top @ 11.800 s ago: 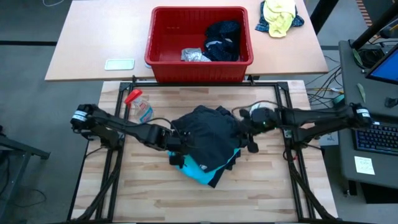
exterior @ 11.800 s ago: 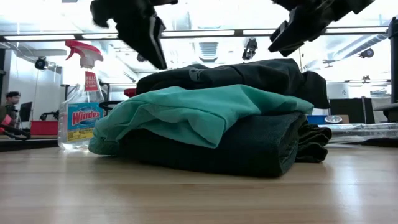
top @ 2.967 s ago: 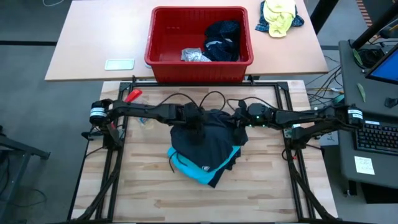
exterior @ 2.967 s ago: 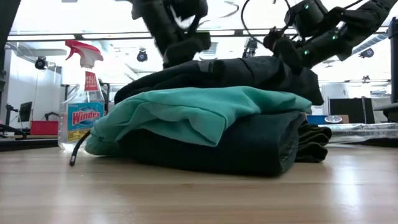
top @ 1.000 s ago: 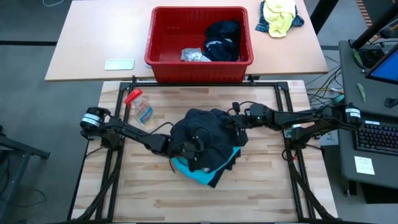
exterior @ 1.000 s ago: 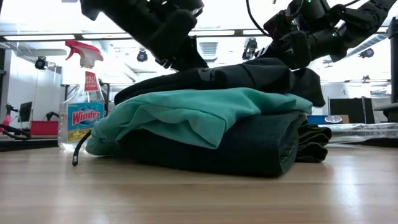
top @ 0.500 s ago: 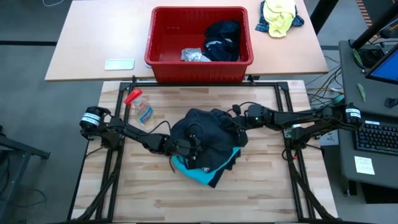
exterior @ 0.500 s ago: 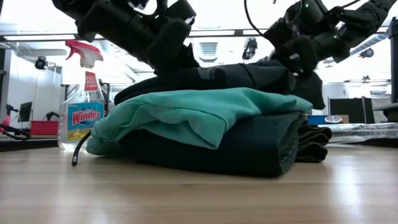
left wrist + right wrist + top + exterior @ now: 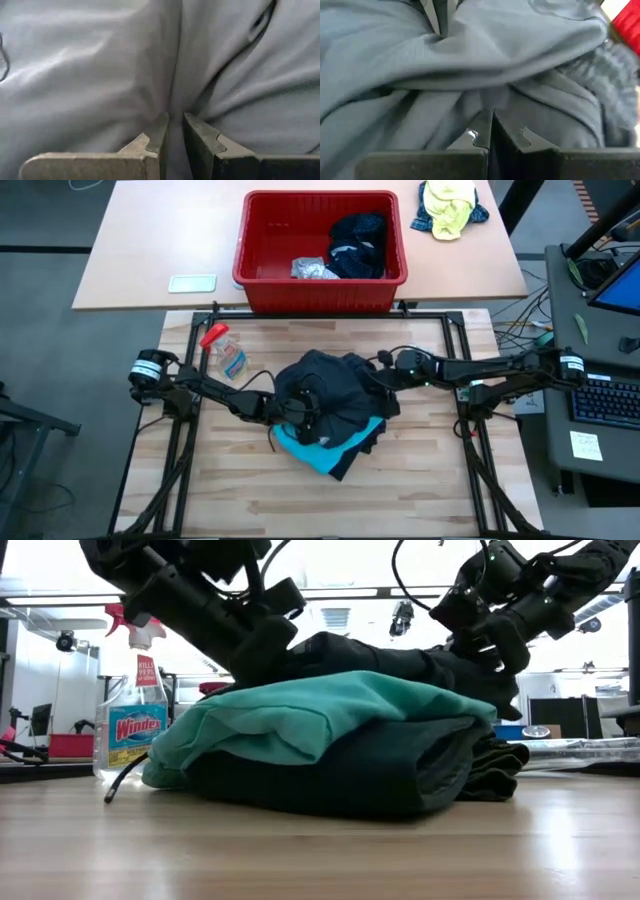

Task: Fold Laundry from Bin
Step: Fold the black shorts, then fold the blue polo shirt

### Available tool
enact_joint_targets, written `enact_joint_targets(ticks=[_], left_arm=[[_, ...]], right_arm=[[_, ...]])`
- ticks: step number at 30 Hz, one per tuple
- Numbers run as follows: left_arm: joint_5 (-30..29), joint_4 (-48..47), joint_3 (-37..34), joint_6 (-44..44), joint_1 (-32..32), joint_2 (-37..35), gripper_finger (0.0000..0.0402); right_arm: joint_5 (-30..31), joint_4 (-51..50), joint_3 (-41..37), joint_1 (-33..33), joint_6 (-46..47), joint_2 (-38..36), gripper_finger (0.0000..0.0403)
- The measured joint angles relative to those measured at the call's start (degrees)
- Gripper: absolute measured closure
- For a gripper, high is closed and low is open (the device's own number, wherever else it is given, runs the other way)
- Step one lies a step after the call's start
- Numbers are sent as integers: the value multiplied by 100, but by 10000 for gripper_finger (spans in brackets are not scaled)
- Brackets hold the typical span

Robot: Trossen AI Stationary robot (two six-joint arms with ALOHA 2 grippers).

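Note:
A pile of folded laundry lies mid-table: a black garment on top, a turquoise one under it, and a dark grey one at the bottom. My left gripper is low on the pile's left side, shut on the black garment. My right gripper is at the pile's far right, also shut on the black garment. The red bin stands beyond the table's far edge with more laundry inside. My left gripper pinches a raised fold of the black garment between its two fingers. It slants down from the table's left. The garment lies on the pile. My right gripper has its fingers closed on a small crease of the black garment near its far right edge. It slants down from the right, and the cloth stays on the pile.
A spray bottle stands at the table's far left, close to the left arm. A black cord hangs by the pile's left end. A yellow-and-blue bundle and a white flat item lie on the far table beside the bin.
My left gripper has sunk onto the pile's left side and moved a little to the right. My right gripper has tipped downward. The pile has stayed in about the same place. The turquoise layer has bulged up and the black garment's right end has sunk.

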Motion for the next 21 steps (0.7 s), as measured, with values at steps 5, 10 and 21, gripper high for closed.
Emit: enact_joint_targets(ticks=[5,10,21], left_arm=[[-13,-89,248,396,-65,-155,359],[-13,-166,434,899,-111,-542,359],[840,-1615,478,2001,768,-2317,360]], right_arm=[[236,33,338,-13,-82,-289,394],[1402,-247,997,-116,-86,-373,394],[1454,-2906,4005,-1294,284,896,394]])
